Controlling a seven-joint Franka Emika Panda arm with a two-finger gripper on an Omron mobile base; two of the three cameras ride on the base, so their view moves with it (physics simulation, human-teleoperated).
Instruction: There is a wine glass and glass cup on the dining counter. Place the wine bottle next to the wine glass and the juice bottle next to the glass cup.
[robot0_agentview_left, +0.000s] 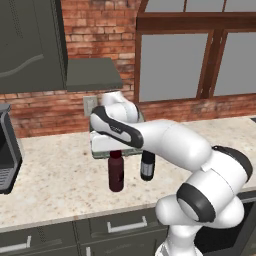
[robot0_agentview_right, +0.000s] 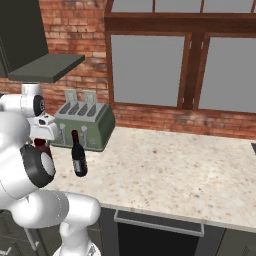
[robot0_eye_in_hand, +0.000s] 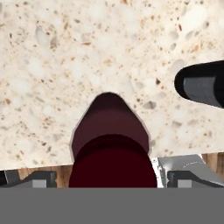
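The juice bottle (robot0_agentview_left: 116, 173), short and dark maroon, stands on the speckled wall counter (robot0_agentview_left: 50, 175). My gripper (robot0_eye_in_hand: 113, 179) hangs straight above it. It is open, with one fingertip (robot0_eye_in_hand: 40, 179) on each side of the maroon cap (robot0_eye_in_hand: 111, 164) and a gap on both sides. In the right base view a bit of the juice bottle's cap (robot0_agentview_right: 41, 144) peeks out behind my arm. The wine bottle (robot0_agentview_left: 147, 167) (robot0_agentview_right: 78, 155) (robot0_eye_in_hand: 203, 83), taller and nearly black, stands upright just right of the juice bottle. The wine glass, the glass cup and the dining counter are out of view.
A grey-green toaster (robot0_agentview_right: 82, 125) (robot0_agentview_left: 100, 146) stands against the brick wall right behind the two bottles. A dark appliance (robot0_agentview_left: 7, 150) sits at the counter's left end under a dark wall cabinet (robot0_agentview_left: 30, 45). To the right the counter (robot0_agentview_right: 175, 165) runs on below the window.
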